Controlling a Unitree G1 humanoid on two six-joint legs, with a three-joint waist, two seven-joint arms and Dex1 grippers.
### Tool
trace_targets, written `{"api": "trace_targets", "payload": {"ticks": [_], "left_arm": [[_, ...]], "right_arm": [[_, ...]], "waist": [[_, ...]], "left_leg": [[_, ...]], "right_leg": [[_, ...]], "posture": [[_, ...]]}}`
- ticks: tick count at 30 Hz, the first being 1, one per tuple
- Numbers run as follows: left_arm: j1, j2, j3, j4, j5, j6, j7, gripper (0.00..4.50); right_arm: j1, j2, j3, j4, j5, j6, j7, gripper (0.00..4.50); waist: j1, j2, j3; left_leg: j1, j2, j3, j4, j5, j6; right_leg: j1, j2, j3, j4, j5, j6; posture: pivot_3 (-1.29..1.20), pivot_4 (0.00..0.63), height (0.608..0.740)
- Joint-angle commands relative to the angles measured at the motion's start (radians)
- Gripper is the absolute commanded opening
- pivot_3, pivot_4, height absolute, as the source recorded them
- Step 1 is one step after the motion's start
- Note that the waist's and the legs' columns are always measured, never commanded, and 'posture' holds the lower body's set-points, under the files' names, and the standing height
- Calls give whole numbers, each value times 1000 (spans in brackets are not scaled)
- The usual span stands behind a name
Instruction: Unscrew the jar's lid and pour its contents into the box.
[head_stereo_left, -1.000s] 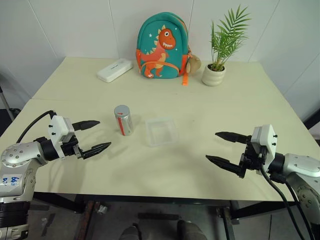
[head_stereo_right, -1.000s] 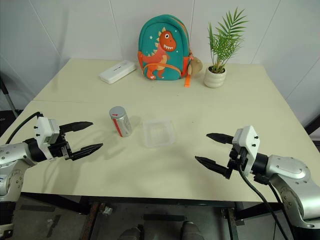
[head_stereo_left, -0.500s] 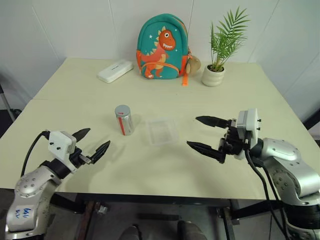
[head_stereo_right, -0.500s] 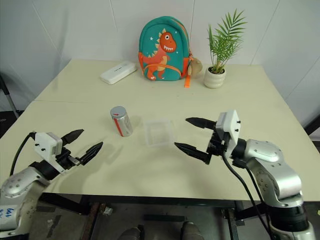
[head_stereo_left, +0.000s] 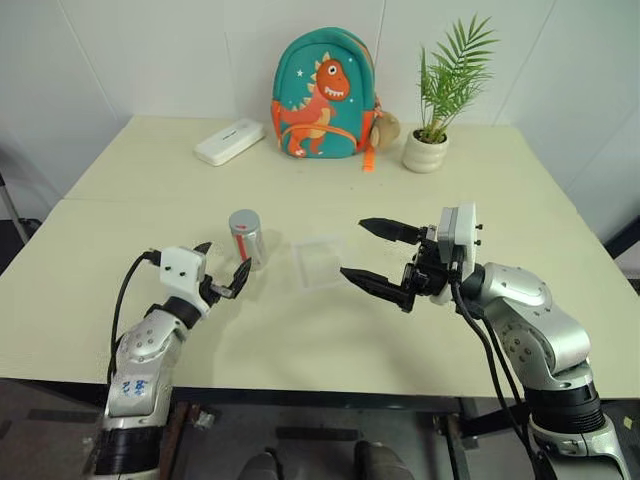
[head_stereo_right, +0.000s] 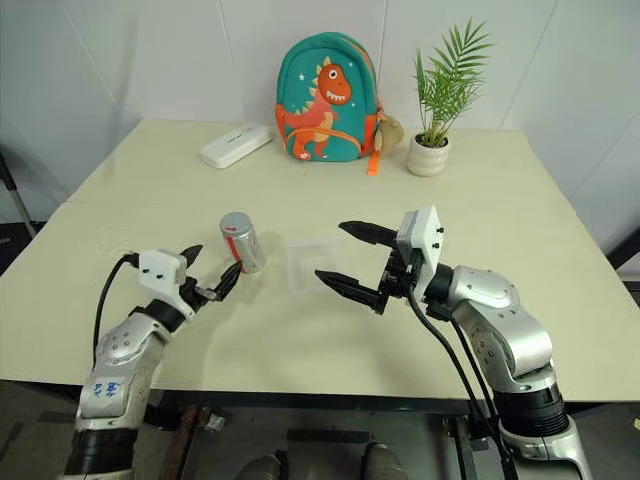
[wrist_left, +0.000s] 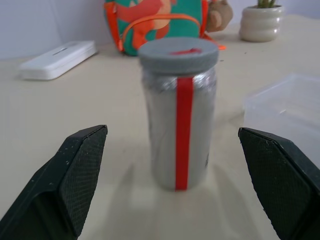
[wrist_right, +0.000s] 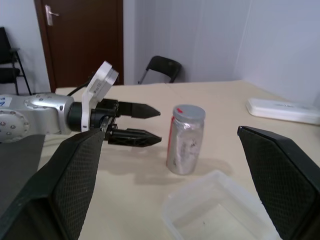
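the small see-through cylindrical jar with the red-and-white label (head_stereo_left: 247, 241) stands upright on the pale cream worktop (head_stereo_left: 480, 200), its round grey screw lid with a red mark (wrist_left: 178, 52) on. just beside it toward the robot's right lies the shallow square clear plastic box (head_stereo_left: 322, 263), which looks empty; the jar's contents cannot be made out behind the label. the left claw (head_stereo_left: 222, 272) sits low, just short of the jar, fingers apart and holding nothing, the jar framed between them in the left wrist view. the right claw (head_stereo_left: 382, 256) hovers over the box's right edge, also spread and empty. this looks like the approach step: next the left claw likely needs to close round the jar's body so the right can take the lid. at the worktop's far edge sit a flat white rectangular case (head_stereo_left: 230, 141), a teal dinosaur backpack (head_stereo_left: 323, 92) and a potted green plant (head_stereo_left: 435, 100), against white walls.
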Motion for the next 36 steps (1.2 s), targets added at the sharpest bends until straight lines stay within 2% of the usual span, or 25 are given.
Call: {"api": "trace_targets", "payload": {"ticks": [1,9,20,29,36], "left_arm": [[-24,-23,-16,26,39,-44,45,4481],[-84,-43,-25,129,122,-108,137,4481],[-213,-19,-56,353,147,-221,90,4481],[-276,-21,-54,424,136,-273,80,4481],[-261,-42,-54,402,125,-260,77,2349]], "right_arm": [[-5,-2,-6,-46,14,-8,5,4500],[18,13,-6,-62,32,4,-12,4500],[24,16,-2,30,-24,-66,37,4500],[43,30,7,22,-35,-69,30,4500],[58,43,7,34,-48,-77,23,4500]], "waist": [[0,0,0],[4,0,0],[4,0,0],[2,0,0],[3,0,0]], "left_leg": [[0,0,0,0,0,0],[-1,0,0,0,-1,-1],[-1,0,0,0,-1,-1],[-1,0,0,0,-1,-1],[-1,0,0,0,-1,-1]], "right_leg": [[0,1,0,0,4,7],[-1,1,0,0,4,8],[-1,1,0,-1,5,8],[-1,1,0,-1,5,9],[-1,1,0,-1,5,9]], "posture": [[0,150,740],[0,150,740],[0,150,740],[0,150,740],[0,150,740]]}}
